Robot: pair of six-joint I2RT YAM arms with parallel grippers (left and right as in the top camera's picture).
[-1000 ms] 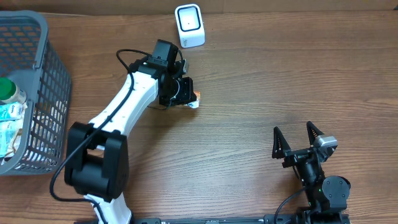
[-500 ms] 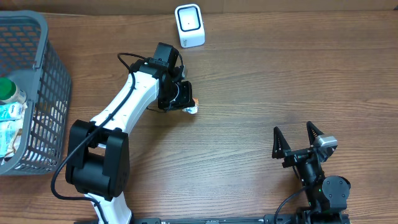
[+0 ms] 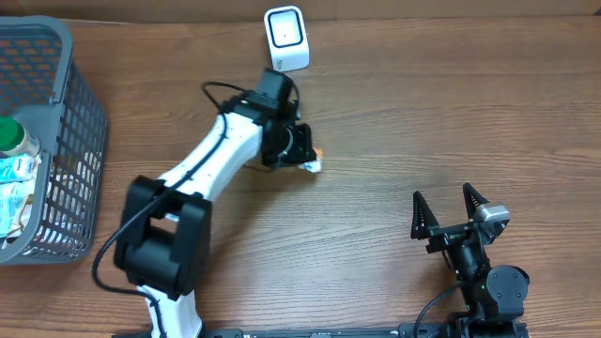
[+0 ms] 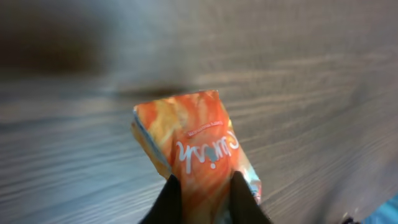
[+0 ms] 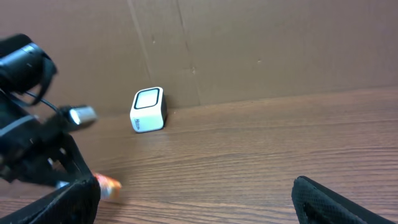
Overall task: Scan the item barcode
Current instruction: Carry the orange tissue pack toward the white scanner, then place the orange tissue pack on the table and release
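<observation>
Evidently pinched, orange packet [image 4: 193, 140] between left jaws

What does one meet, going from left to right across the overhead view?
Grey basket → white scanner → orange packet → right gripper, which is open. The left arm is left out, because it stretches across the scanner and the packet.

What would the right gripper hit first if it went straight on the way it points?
Probably nothing near: bare table lies ahead of the right gripper, then the brown wall, though depth is unclear. The scanner and orange packet sit left of that line.
</observation>
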